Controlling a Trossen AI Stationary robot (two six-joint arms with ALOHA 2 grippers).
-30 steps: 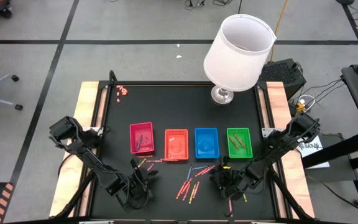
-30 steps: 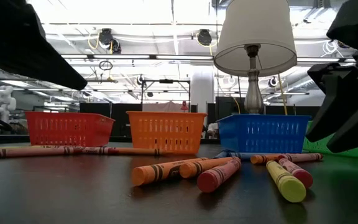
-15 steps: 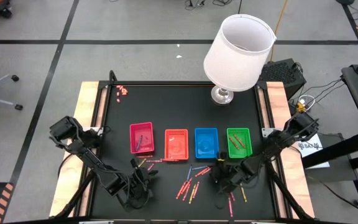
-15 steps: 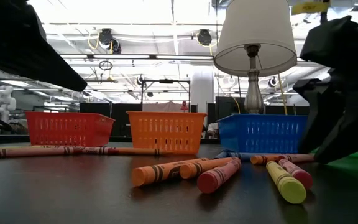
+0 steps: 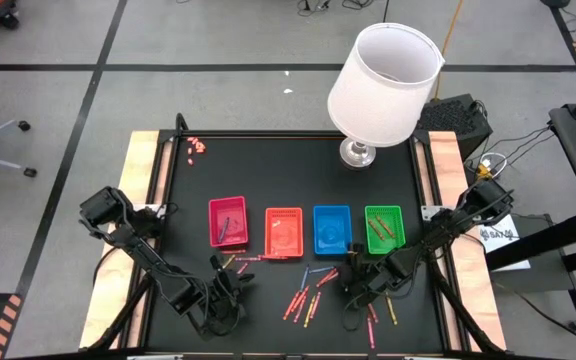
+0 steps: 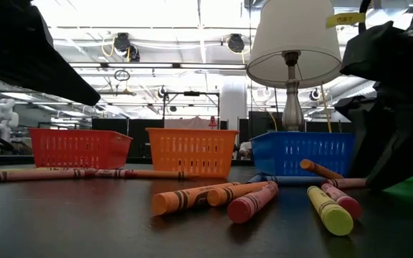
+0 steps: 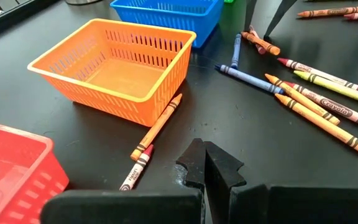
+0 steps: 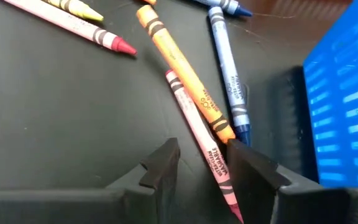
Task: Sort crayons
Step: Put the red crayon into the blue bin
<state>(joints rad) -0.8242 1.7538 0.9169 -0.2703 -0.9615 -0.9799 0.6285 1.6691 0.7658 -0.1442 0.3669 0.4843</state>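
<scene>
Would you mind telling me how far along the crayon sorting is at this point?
Early. Done: a few crayons lie in the green tray, one in the red tray. In hand: the right gripper, open, straddles a red crayon and an orange crayon by the blue tray. Left: the loose crayons; the orange tray is empty. The left gripper waits, shut.

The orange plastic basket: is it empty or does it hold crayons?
Empty. The left wrist view shows the orange plastic basket with a bare floor; two crayons lie outside it.
</scene>
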